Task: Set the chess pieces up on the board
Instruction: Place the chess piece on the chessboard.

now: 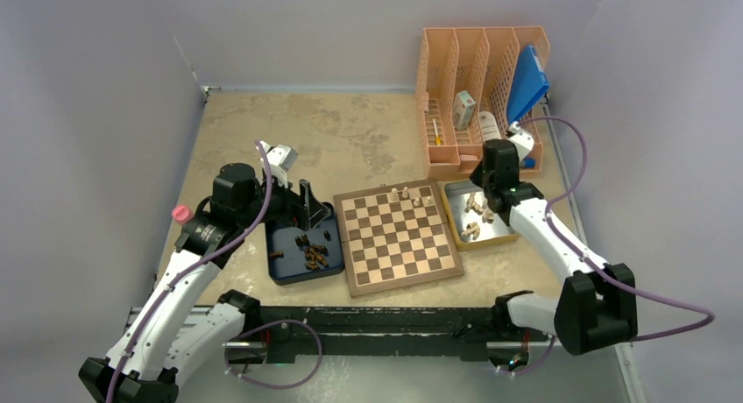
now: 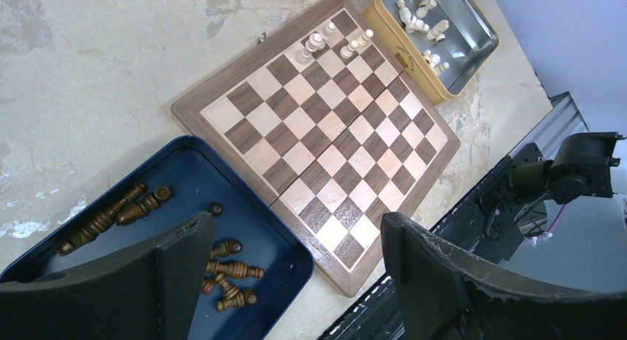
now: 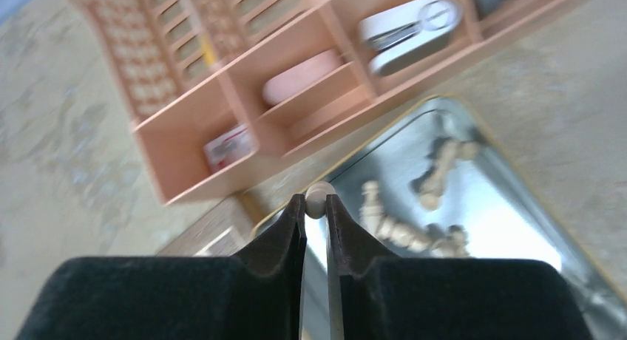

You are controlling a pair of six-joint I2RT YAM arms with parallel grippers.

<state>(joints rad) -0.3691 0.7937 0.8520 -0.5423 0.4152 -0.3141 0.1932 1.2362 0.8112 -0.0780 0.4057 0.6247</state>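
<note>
the left end effector (image 2: 294,222) gapes over the blue tray (image 2: 194,176) of dark chessmen (image 2: 111,214); the board (image 1: 399,236) lies beside it, pale pieces (image 1: 407,194) on its far row; the right end effector (image 3: 316,207) is clamped on a pale chessman (image 3: 318,194) over the yellow tray (image 1: 450,215).

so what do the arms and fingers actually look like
Both match: the left arm and right arm have smooth white links between chunky black joint housings, each trailed by a loose purple cable. The left fingers and right fingers are matte black, broad at the base and tapering toward the tips. Small pale markings are visible on the left arm's black wrist housing.
</note>
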